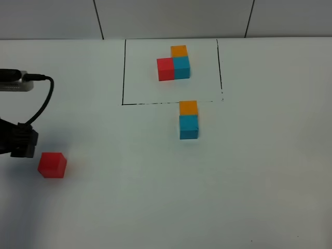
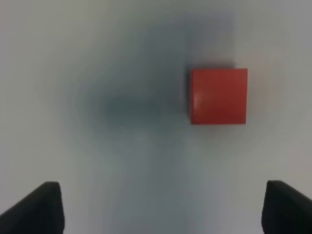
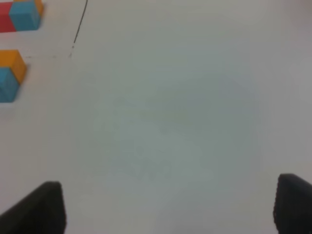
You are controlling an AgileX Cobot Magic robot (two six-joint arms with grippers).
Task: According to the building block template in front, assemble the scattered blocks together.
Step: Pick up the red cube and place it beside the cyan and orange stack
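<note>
red block: apart, near left gripper, jaws spread, empty, likely poised to fetch it; orange block touches cyan block just outside template, matching its column; right gripper spread, empty

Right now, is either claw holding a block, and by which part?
Nothing is held. The left gripper and right gripper are both open and empty; the red block lies untouched.

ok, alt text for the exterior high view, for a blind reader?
A loose red matte cube sits alone at the left of a white table, beside the black left arm at the edge. At centre, an orange cube touches a cyan-blue cube, just below a thin black drawn rectangle framing the L-shaped red, cyan-blue and orange template cluster.
</note>
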